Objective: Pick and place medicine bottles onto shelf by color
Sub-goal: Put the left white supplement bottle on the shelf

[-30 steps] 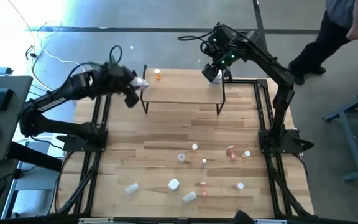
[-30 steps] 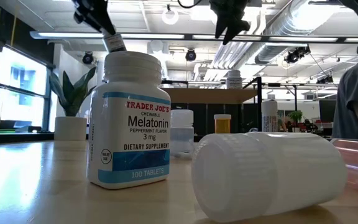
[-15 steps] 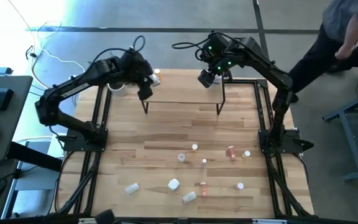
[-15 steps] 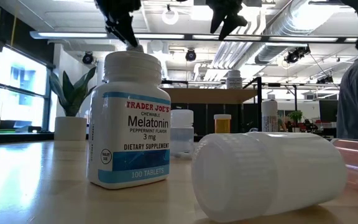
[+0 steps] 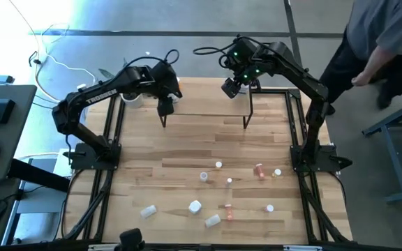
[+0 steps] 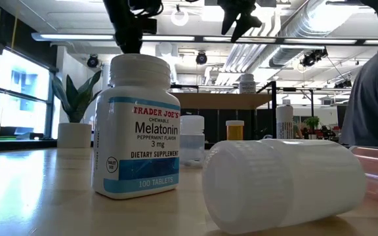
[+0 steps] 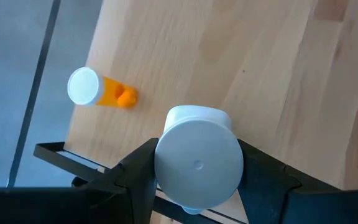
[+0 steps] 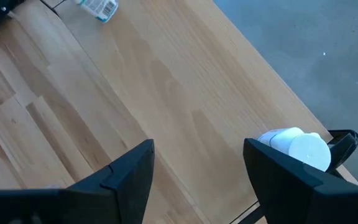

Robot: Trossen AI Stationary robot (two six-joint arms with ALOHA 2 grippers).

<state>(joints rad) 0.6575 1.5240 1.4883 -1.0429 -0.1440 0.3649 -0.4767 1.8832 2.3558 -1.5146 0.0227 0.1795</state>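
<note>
The left gripper point(image 7: 194, 180) hangs over the shelf's point(image 5: 204, 94) far left corner, its jaws clamped on a white-capped bottle point(image 7: 197, 163). An orange bottle point(image 7: 98, 91) stands on the shelf just beside it. The right gripper point(image 8: 197, 168) hovers over the shelf's far right end, jaws wide and holding nothing, near a white bottle point(image 8: 298, 148) that seems to stand at the shelf's edge. Other medicine bottles point(image 5: 218, 188) lie scattered on the near part of the table point(image 5: 187, 146).
</note>
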